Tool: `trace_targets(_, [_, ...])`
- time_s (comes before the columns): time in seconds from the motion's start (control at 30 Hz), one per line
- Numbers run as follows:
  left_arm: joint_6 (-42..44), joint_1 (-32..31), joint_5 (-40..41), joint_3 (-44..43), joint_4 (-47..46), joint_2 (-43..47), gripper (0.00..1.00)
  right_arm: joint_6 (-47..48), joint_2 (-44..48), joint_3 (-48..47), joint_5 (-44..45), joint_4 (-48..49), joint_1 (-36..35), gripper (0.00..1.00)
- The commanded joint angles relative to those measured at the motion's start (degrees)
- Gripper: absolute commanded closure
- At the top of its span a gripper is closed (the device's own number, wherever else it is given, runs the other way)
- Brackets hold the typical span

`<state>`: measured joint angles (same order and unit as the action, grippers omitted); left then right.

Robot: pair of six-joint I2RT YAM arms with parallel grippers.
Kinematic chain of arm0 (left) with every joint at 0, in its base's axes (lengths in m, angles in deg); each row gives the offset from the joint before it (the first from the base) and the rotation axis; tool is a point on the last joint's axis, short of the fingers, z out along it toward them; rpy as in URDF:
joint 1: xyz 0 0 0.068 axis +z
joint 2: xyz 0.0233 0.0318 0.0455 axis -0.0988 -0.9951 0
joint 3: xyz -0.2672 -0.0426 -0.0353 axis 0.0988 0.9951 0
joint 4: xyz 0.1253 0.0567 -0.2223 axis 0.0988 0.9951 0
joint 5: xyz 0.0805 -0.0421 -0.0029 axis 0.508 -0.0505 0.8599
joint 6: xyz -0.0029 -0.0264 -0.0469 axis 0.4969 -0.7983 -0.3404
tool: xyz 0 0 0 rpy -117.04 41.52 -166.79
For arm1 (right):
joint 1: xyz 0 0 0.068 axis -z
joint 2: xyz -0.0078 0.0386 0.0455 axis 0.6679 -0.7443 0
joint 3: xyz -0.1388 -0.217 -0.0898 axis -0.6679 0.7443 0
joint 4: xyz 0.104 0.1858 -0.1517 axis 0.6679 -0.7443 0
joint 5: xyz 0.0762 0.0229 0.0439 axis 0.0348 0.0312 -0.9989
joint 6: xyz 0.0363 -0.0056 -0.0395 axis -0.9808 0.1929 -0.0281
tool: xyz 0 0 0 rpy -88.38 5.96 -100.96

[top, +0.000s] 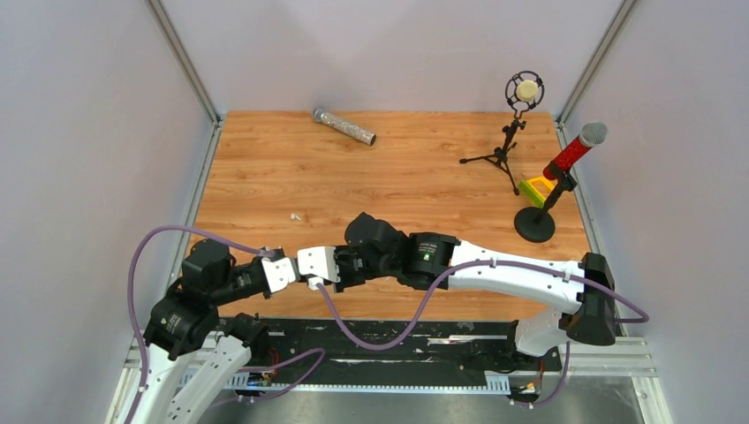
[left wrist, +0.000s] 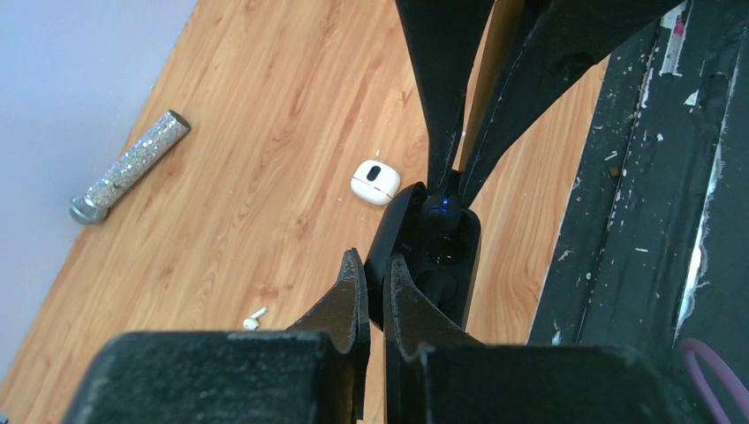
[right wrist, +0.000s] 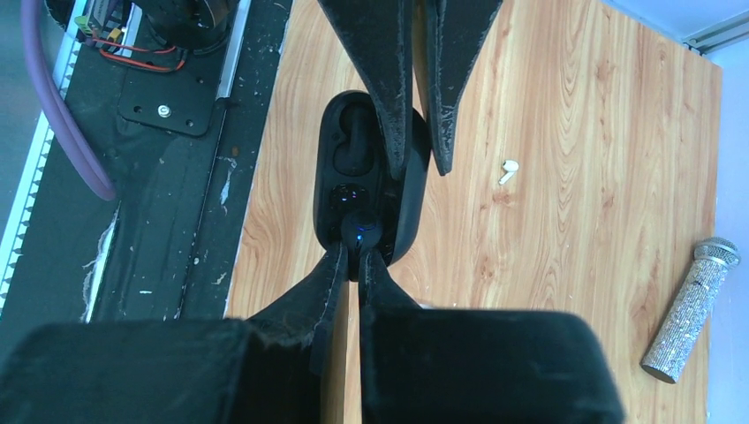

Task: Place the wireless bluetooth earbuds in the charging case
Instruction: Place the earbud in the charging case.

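The black charging case (left wrist: 442, 261) is held open well above the wood near the table's front edge. My left gripper (left wrist: 375, 261) is shut on its edge by the lid. My right gripper (right wrist: 351, 252) is shut on the black earbud (right wrist: 360, 231), which shows a blue light and sits at the case's near socket (left wrist: 444, 205). The case also shows in the right wrist view (right wrist: 349, 146), with an empty socket at its far end. A white earbud (left wrist: 375, 181) case lies on the wood just beyond the black one. In the top view both are hidden under the meeting grippers.
A white earbud (top: 296, 215) lies on the wood left of the case. A glitter microphone (top: 344, 126) lies at the back. A tripod microphone (top: 512, 132), a red microphone on a round base (top: 556, 177) and a yellow-green box (top: 534, 188) stand at the right. A black mat (left wrist: 636, 177) runs along the front edge.
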<state>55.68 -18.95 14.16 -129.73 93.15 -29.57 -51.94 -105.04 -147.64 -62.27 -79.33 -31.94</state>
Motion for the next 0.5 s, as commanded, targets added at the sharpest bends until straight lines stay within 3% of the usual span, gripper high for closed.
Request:
trace_targets(0.0, [-1.1,0.1,-0.1,-1.9,-4.3,-0.9,1.0,1.0,-1.1,-3.0,-3.0,-1.9,-0.5,1.0])
trace_targets(0.47, [-0.7,0.1,0.4,-1.3,-5.3,-1.0,1.0,1.2,-4.2,-5.5,-3.3,-3.2,-0.6,1.0])
